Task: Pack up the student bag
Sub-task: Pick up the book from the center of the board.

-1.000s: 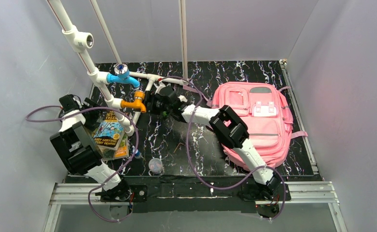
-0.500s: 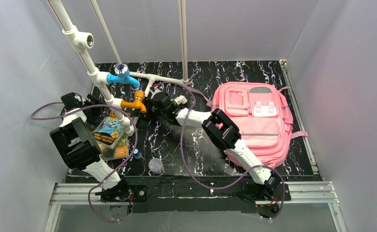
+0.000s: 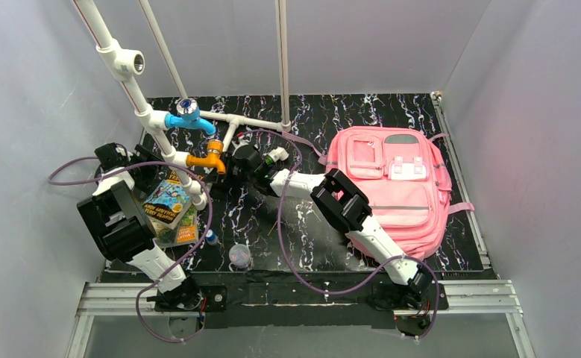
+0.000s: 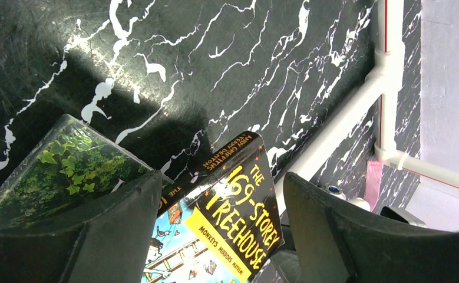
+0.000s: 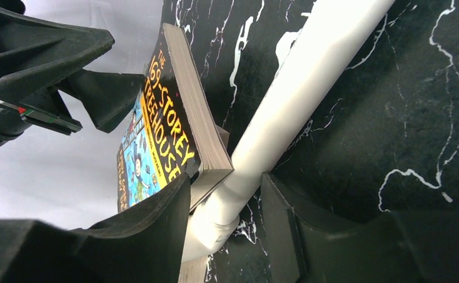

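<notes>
Pink backpack [image 3: 399, 183] is lying flat on the table [image 3: 302, 112], far right, front pockets up. The right arm is covering its near-left edge.

The left hand [image 4: 222, 177] is standing wide with the "169-Storey Treehouse" book [image 4: 233, 218] between its fingers. Gripping or just straddling, can't tell. That book is tilting up, its corner leaning on the white pipe [image 5: 297, 88]. A leafy-cover book [image 4: 68, 171] is lying beneath, mostly cut off.

The right hand [image 5: 225, 177] is sitting half-wide, fingers either side of the pipe, one just beside the book's corner. Contact is unclear.

Overhead, both hands' fingertips are getting lost among the pipes. A small clear round item [image 3: 239, 255] near the left base is too small to identify.
</notes>
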`<state>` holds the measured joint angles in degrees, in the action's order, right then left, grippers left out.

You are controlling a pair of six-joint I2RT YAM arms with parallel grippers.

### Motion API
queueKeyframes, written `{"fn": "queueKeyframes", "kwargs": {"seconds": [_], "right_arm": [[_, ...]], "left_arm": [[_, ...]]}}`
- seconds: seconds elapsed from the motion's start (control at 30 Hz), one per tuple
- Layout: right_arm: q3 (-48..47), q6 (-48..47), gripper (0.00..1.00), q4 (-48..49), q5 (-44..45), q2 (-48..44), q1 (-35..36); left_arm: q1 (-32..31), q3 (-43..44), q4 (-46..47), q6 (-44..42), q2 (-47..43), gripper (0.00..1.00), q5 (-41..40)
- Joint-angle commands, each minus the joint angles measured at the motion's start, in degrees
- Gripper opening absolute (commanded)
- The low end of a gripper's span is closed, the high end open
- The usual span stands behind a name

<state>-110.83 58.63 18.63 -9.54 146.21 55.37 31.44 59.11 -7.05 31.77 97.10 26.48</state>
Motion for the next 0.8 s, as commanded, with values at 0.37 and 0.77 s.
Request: {"fn": "queueKeyframes", "kwargs": {"seconds": [0.37,0.77], "right_arm": [[5.8,5.3,0.6,7.3,-0.6,-6.4,1.9],[0.8,14.1,0.61,11.1,-0.6,-0.3,2.2]], "left_arm": [[-2.1,-3.3,-8.6,0.0,2.6,0.75,1.5],[-3.1,-0.8,-17.8,-0.8,-5.1,0.98,-14.2]]}}
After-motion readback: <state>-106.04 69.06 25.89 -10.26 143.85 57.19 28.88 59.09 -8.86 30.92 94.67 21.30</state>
